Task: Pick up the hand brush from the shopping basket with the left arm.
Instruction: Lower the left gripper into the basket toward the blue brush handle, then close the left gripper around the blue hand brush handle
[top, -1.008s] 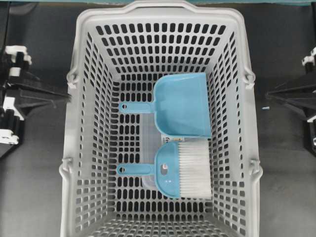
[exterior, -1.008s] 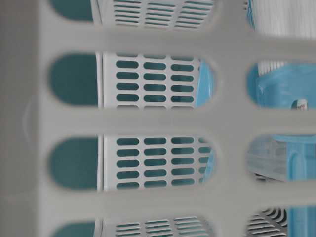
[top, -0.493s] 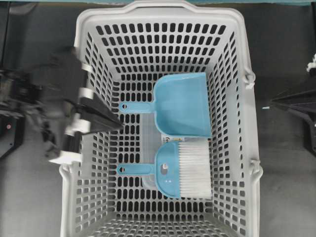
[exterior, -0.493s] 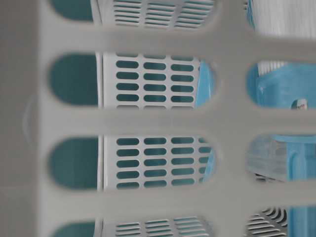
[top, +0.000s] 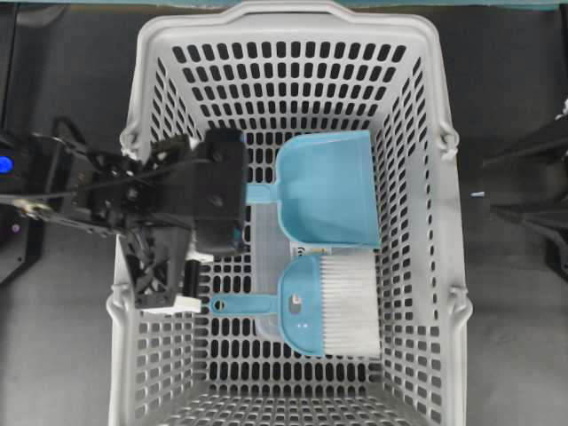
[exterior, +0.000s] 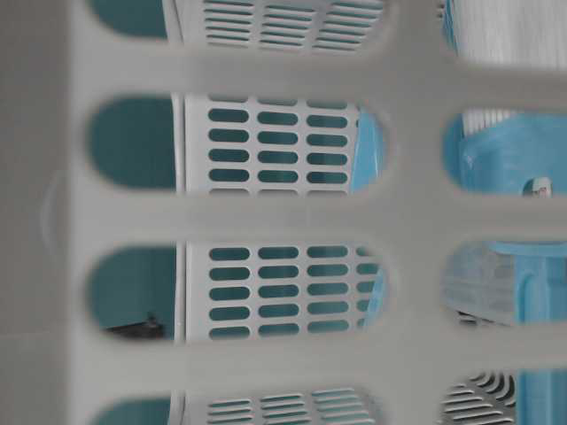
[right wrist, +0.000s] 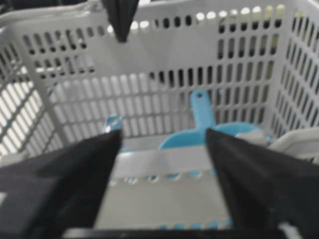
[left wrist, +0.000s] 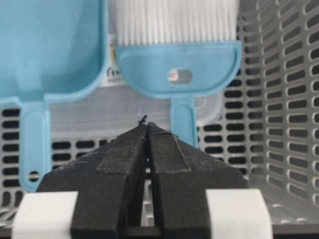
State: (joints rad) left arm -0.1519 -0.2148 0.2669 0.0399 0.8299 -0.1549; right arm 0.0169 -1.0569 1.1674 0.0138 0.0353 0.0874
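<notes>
Hand brush (top: 330, 303) flat on floor of shopping basket (top: 288, 40), handle toward left wall, white bristles toward right. Blue dustpan (top: 327, 188) just beside it, same orientation. Left end effector (left wrist: 147, 128) inside basket, over left wall, fingers pressed together, gripping nothing, tips pointing between both handles, not touching brush. Right end effector (right wrist: 163, 137) outside basket's right wall, fingers spread apart, empty. Dark table (top: 510, 337) underneath.
</notes>
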